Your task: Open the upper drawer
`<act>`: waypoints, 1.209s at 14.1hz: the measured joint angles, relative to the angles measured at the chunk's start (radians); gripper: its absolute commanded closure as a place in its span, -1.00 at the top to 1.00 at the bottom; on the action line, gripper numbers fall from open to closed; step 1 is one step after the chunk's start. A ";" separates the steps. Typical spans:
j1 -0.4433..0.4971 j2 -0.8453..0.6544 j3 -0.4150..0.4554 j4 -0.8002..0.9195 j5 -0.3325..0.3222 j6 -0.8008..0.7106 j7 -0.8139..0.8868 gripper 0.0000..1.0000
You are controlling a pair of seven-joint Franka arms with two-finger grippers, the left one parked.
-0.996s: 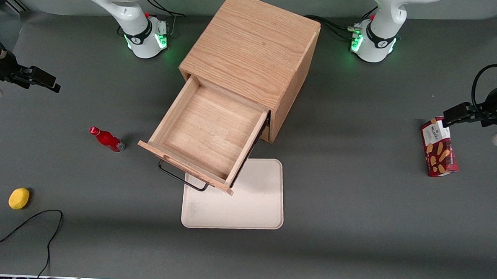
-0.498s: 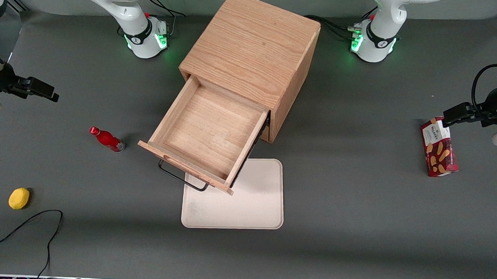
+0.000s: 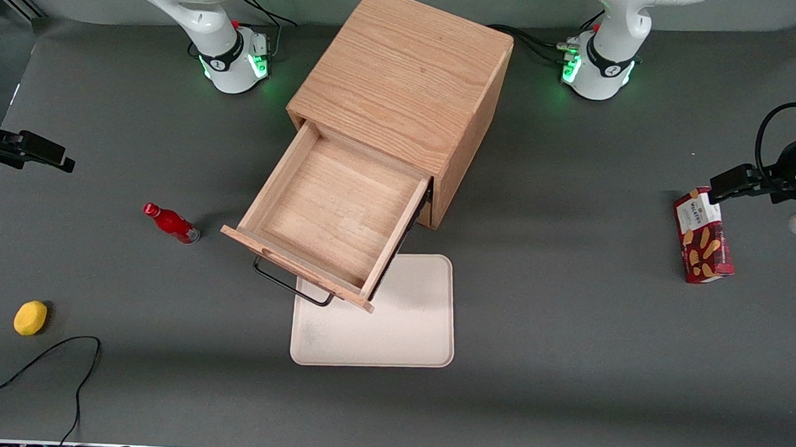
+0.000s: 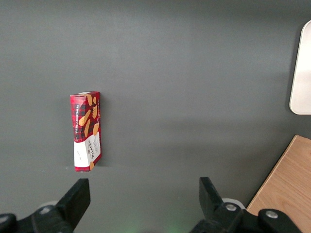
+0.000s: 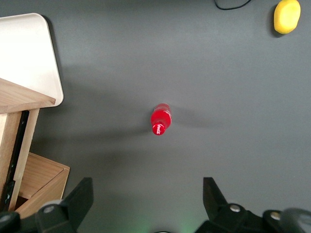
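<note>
The upper drawer (image 3: 331, 210) of the oak cabinet (image 3: 404, 76) stands pulled far out, and its inside is bare wood. Its thin black bar handle (image 3: 292, 287) hangs over the tray. In the right wrist view the drawer's front panel (image 5: 24, 94) shows at the frame's edge. My gripper (image 3: 51, 154) is high above the table at the working arm's end, well away from the drawer. It is open (image 5: 147, 189) with nothing between its fingers, and the red bottle shows below it.
A red bottle (image 3: 171, 223) (image 5: 160, 119) stands between the gripper and the drawer. A yellow lemon-like object (image 3: 30, 317) and a black cable (image 3: 42, 362) lie nearer the camera. A cream tray (image 3: 400, 331) sits under the drawer front. A biscuit box (image 3: 702, 235) lies toward the parked arm's end.
My gripper has drawn farther away from the cabinet toward the table's end and a little nearer the camera. The drawer stays pulled out as before.
</note>
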 measured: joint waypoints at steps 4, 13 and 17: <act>-0.043 0.013 0.046 0.010 0.000 -0.001 0.000 1.00; -0.020 0.017 0.097 0.078 0.000 -0.058 0.008 1.00; 0.022 0.025 0.056 0.078 0.000 -0.058 0.008 1.00</act>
